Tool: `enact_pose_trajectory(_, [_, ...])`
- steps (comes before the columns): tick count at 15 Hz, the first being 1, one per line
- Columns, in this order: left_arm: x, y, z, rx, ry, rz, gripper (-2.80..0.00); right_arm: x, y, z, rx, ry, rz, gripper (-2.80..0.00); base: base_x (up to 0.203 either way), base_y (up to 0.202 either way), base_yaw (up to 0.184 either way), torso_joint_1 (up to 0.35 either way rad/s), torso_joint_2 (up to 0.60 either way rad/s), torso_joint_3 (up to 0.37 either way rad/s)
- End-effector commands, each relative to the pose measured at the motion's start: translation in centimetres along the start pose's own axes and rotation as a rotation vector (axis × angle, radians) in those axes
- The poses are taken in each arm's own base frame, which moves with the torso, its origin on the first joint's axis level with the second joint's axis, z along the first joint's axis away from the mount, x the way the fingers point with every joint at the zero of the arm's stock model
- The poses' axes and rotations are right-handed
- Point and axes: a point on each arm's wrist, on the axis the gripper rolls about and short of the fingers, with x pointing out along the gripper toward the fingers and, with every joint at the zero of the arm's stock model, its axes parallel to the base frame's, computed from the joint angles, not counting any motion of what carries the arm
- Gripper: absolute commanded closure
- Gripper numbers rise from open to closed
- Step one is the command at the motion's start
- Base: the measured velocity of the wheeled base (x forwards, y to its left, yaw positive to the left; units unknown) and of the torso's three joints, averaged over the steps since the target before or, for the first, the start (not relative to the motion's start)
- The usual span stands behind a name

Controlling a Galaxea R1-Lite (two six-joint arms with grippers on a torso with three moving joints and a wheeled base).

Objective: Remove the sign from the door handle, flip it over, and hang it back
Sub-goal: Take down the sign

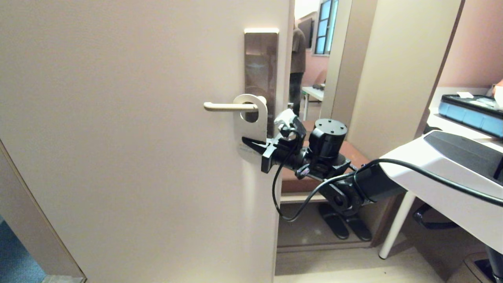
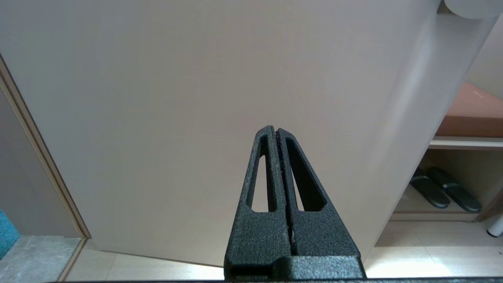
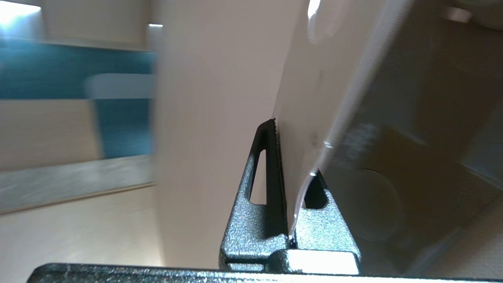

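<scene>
The sign (image 1: 251, 131) shows its white face and hangs against the door, with the cream door handle (image 1: 224, 106) passing through its round hole. My right gripper (image 1: 252, 144) reaches in from the right and is shut on the sign's lower part. In the right wrist view the sign (image 3: 310, 98) is a thin sheet pinched between the right gripper (image 3: 281, 131) fingers, and it hides part of one finger. My left gripper (image 2: 276, 131) is shut on nothing. It is parked low and faces the bottom of the door.
The bronze plate (image 1: 261, 63) sits near the free edge of the door (image 1: 137, 177). Through the opening are a brown bench with slippers (image 1: 344, 228) under it and a person standing far back (image 1: 297, 59). A white desk (image 1: 432, 173) with a blue case (image 1: 471, 116) stands on the right.
</scene>
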Motion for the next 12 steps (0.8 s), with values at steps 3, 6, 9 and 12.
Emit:
enact_pose_trajectory(3, [0.0,0.0,0.0,-0.001,0.001,0.001,0.00,0.9,1.7,0.1,-0.007,0.012,-0.120,0.00,0.000,0.000,0.000,0.000,0.00,0.000])
enact_pose_trajectory(6, [0.0,0.0,0.0,-0.001,0.001,0.001,0.00,1.3,2.5,0.1,-0.019,0.025,-0.203,0.00,0.000,0.000,0.000,0.000,0.00,0.000])
enact_pose_trajectory(9, [0.0,0.0,0.0,-0.001,0.001,0.001,0.00,1.8,3.3,0.1,-0.023,0.035,-0.285,0.00,0.000,0.000,0.000,0.000,0.00,0.000])
enact_pose_trajectory(12, [0.0,0.0,0.0,-0.001,0.001,0.001,0.00,2.2,4.0,0.3,-0.023,0.029,-0.317,0.00,0.000,0.000,0.000,0.000,0.00,0.000])
